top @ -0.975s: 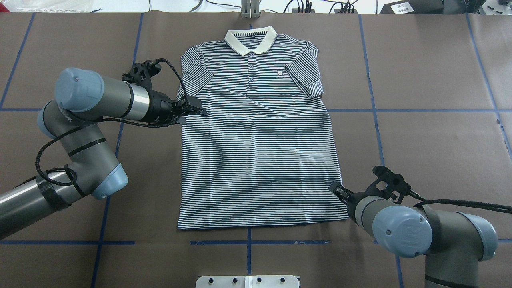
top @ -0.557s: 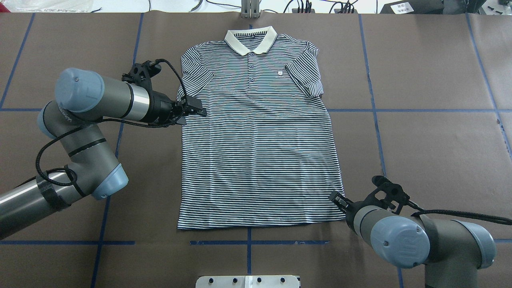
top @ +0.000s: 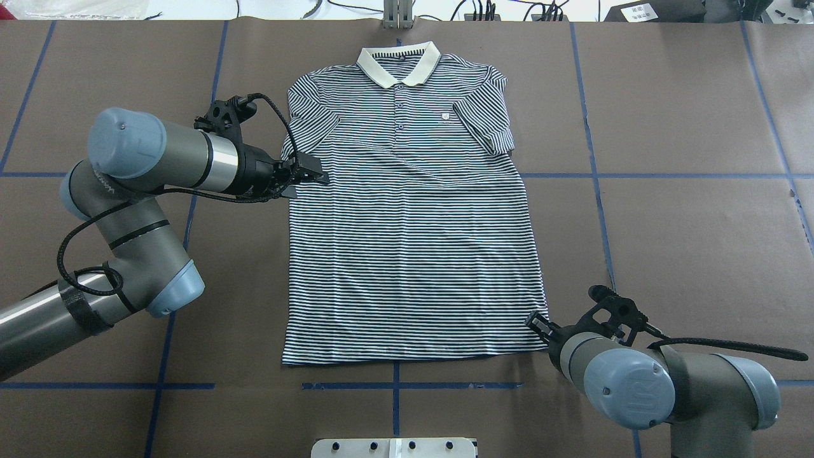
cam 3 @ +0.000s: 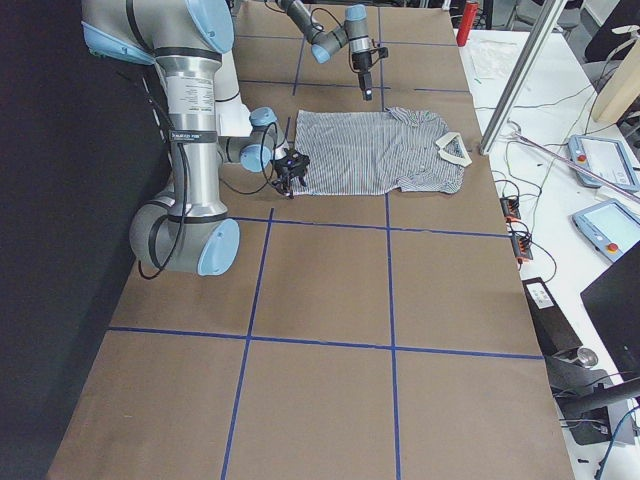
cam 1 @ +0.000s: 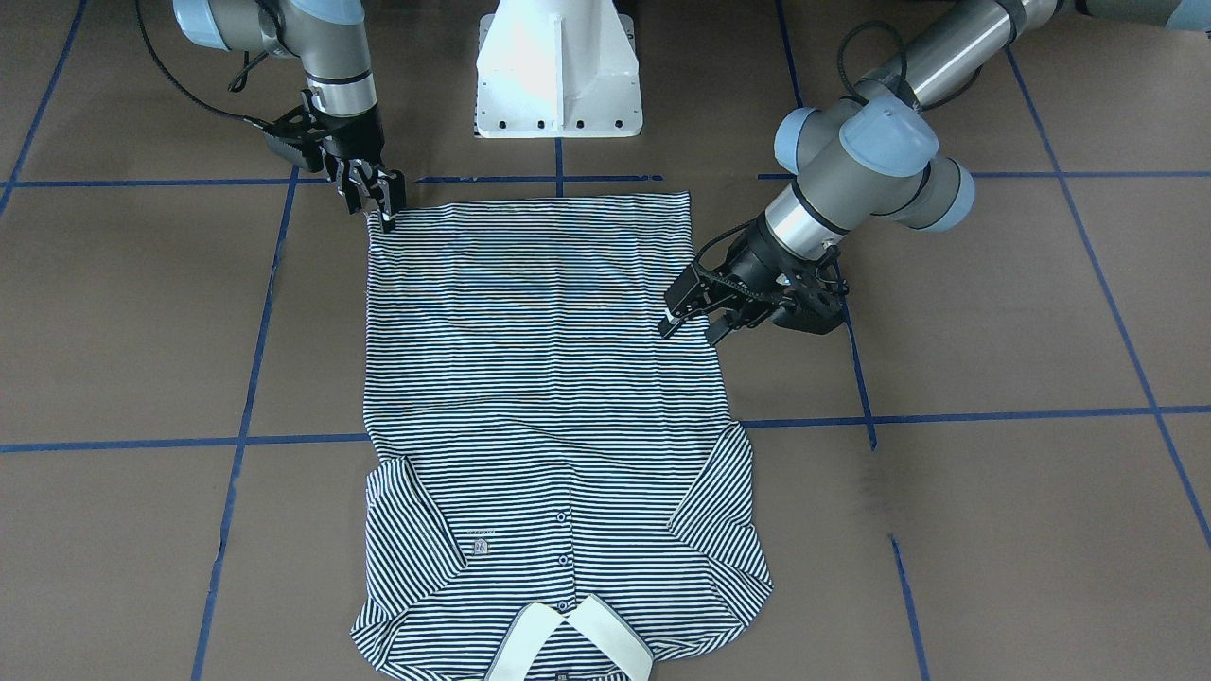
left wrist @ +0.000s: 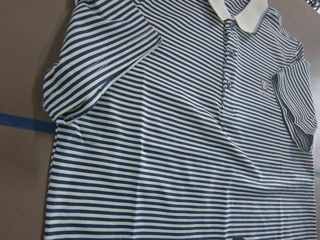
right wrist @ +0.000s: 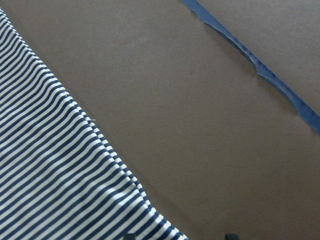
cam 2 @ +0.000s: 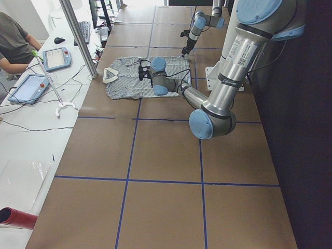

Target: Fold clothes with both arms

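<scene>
The striped polo shirt (top: 413,242) lies flat and front up on the brown table, with its cream collar (top: 399,63) at the far side. Both sleeves are folded in over the body. My left gripper (top: 308,177) is open at the shirt's left side edge, just below the sleeve; in the front-facing view (cam 1: 691,322) its fingers are apart. My right gripper (top: 536,321) is open at the near right hem corner. The right wrist view shows that corner (right wrist: 150,215) between the two fingertips. The left wrist view shows the shirt's upper half (left wrist: 175,150).
The white pedestal base (cam 1: 558,76) stands on the near side of the hem. Blue tape lines (top: 687,175) cross the brown table cover. A metal post (top: 397,16) stands past the collar. An operator (cam 2: 13,41) and tablets (cam 2: 57,57) are at a side bench.
My right gripper has moved toward the near edge along the shirt's right side, down to the hem corner. The left arm and the shirt have not moved.
</scene>
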Controlling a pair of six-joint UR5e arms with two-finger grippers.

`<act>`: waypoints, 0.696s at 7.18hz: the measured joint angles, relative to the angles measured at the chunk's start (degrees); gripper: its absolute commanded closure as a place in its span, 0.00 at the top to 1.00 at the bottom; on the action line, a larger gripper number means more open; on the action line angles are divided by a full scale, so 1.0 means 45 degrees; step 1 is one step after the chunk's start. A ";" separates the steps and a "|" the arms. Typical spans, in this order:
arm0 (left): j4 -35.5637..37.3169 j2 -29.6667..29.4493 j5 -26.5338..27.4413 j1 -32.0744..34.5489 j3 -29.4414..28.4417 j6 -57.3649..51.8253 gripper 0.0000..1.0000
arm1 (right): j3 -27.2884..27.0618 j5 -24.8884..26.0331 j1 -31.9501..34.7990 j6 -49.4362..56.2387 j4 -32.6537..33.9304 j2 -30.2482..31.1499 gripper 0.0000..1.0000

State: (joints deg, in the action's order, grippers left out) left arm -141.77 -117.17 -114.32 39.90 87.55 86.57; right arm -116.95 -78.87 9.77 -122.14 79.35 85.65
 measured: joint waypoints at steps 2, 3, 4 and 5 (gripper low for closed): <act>-0.0008 0.0016 -0.0006 0.0000 -0.0001 0.0000 0.80 | -0.0002 -0.0011 -0.0041 -0.0006 0.0007 0.0036 0.00; -0.0005 0.0020 -0.0006 0.0003 -0.0001 0.0000 0.80 | -0.0032 -0.0012 -0.0063 -0.0006 0.0015 0.0043 0.00; -0.0001 0.0036 -0.0006 0.0011 0.0017 0.0004 0.80 | -0.0077 -0.0017 -0.0086 -0.0006 0.0025 0.0028 0.00; -0.0001 0.0060 0.0003 0.0012 0.0067 0.0055 0.80 | -0.0176 -0.0025 -0.0092 -0.0006 0.0034 0.0000 0.00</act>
State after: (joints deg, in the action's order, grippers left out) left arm -141.77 -116.90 -114.30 39.96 87.85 86.82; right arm -117.74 -78.98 9.36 -122.17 79.51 85.65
